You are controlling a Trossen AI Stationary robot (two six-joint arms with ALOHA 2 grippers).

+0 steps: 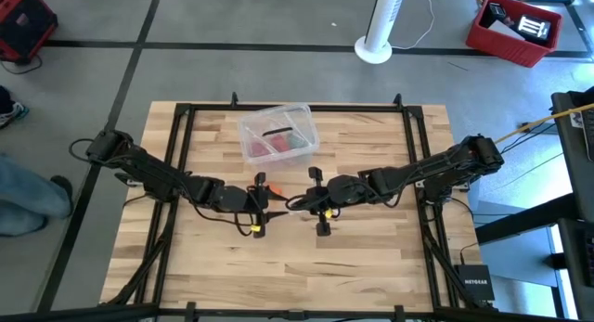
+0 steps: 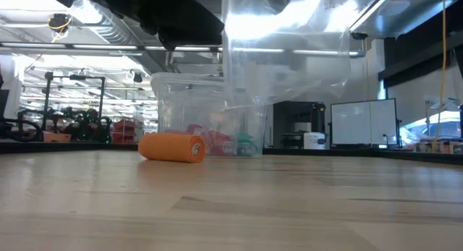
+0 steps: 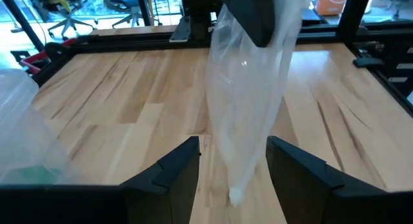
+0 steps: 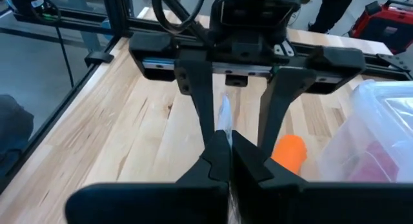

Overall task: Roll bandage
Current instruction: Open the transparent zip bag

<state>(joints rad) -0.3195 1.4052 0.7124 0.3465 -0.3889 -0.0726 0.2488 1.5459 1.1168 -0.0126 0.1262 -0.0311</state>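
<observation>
The bandage [image 2: 172, 147] is a stubby orange roll lying on its side on the wooden table; it also shows in the right wrist view [image 4: 289, 153] and the high view [image 1: 262, 181]. Neither gripper touches it. At mid-table my right gripper [image 4: 230, 143] is shut on a crumpled clear plastic wrapper [image 3: 248, 101]. My left gripper [image 3: 232, 146] faces it, open, with one finger on each side of the hanging wrapper. I cannot tell whether they touch it. In the high view the two grippers [image 1: 274, 203] [image 1: 299, 203] nearly meet. My right gripper pinches the wrapper's upper end [image 4: 224, 121] between its two shut fingers. The fingers come from the table's right, slanting a little downward. The wrapper hangs slack below them, its lower end [image 3: 235, 195] clear of the table.
A clear plastic box [image 1: 278, 136] with red and green contents stands at the far middle, just behind the roll. A dark metal frame [image 1: 186, 113] runs round the table's edges. Bare wood lies toward the near edge [image 1: 297, 266].
</observation>
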